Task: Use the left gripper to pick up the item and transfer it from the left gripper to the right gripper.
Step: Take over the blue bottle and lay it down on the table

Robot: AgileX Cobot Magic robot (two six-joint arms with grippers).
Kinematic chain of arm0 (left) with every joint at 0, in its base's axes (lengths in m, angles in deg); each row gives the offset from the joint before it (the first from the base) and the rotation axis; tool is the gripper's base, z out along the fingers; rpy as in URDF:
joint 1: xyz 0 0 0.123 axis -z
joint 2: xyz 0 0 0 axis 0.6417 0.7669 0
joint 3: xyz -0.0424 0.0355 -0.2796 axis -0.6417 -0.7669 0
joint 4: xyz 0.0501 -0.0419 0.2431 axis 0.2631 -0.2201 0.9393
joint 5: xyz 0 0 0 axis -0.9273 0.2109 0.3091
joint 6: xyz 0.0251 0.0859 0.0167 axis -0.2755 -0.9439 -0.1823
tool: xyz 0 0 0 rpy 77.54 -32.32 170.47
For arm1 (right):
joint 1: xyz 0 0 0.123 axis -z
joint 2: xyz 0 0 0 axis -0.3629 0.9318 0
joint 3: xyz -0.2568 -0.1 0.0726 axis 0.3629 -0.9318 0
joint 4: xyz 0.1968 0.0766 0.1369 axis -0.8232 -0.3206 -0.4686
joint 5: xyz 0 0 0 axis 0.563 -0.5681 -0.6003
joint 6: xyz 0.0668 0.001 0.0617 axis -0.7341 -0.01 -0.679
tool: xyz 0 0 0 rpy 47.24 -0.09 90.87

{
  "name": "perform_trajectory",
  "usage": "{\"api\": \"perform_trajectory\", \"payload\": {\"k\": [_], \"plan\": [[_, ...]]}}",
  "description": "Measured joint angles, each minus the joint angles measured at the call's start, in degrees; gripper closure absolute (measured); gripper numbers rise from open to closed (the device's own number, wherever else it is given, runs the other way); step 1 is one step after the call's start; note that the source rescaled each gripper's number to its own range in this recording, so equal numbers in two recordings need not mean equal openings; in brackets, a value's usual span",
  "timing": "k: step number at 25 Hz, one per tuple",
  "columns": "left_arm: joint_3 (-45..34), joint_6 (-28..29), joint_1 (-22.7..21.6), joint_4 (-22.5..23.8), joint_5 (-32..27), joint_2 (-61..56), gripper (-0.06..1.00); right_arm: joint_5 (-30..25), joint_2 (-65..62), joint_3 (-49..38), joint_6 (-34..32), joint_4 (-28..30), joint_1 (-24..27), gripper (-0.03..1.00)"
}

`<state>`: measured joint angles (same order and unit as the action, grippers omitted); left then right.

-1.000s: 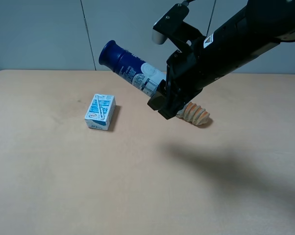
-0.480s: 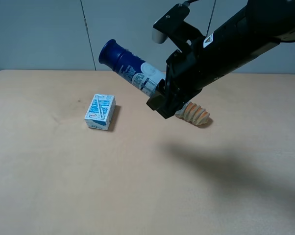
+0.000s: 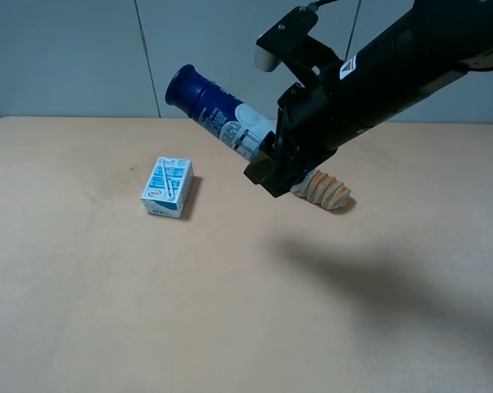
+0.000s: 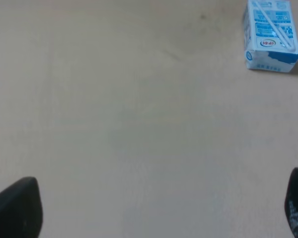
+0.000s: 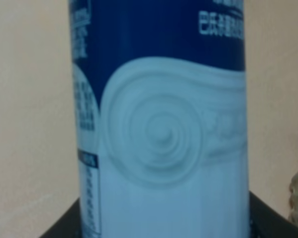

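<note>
Almost nothing has changed over the last second. The right end effector (image 3: 265,152) remains clamped on the white lower end of the bottle (image 3: 214,110) and holds it in the air over the far half of the table (image 3: 107,286), roughly midway along the far edge. At most, arm and bottle have crept a trace toward the left edge. The bottle is tilted as before, its dark blue cap raised and pointing toward the far left corner. In the right wrist view its blue and white swirl label fills the picture.

The left end effector (image 4: 156,206) is out of the high view. Its own camera shows two black fingertips (image 4: 15,208) set wide apart with only bare table between them.

The carton (image 3: 168,187) lies flat where it was, on the left half of the table. The bread roll (image 3: 327,190) rests unmoved just beneath the right arm.
</note>
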<state>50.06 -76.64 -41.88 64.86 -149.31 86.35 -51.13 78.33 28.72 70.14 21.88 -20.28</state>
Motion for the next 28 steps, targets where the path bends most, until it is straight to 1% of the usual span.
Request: {"api": "perform_trajectory", "payload": {"k": [5,7,12,17,20,24,26,28], "plan": [[0.0,0.0,0.0,0.0,0.41,0.0,-0.02,0.0,0.0,0.0,-0.13,-0.05,0.0,0.97],[0.0,0.0,0.0,0.0,0.41,0.0,-0.02,0.14,0.0,0.0,-1.23,-0.05,0.0,0.97],[0.0,0.06,0.0,0.0,0.41,0.0,-0.02,1.67,0.0,0.0,-6.77,-0.18,0.0,0.97],[0.0,0.06,0.0,0.0,0.41,0.0,-0.02,1.67,0.0,0.0,-14.93,0.74,0.0,0.97],[0.0,0.06,0.0,0.0,0.41,0.0,-0.02,1.56,0.0,0.0,-21.15,3.88,0.0,0.97],[0.0,0.13,0.0,0.0,0.41,0.0,-0.02,0.75,0.0,0.0,-30.21,10.87,0.0,0.97],[0.0,0.13,0.0,0.0,0.44,0.0,-0.02,-0.15,0.0,0.0,-33.36,13.77,0.0,0.97],[0.0,0.13,0.0,0.0,0.48,0.0,-0.02,-0.75,-0.33,0.0,-34.86,15.21,0.0,0.97]]}}
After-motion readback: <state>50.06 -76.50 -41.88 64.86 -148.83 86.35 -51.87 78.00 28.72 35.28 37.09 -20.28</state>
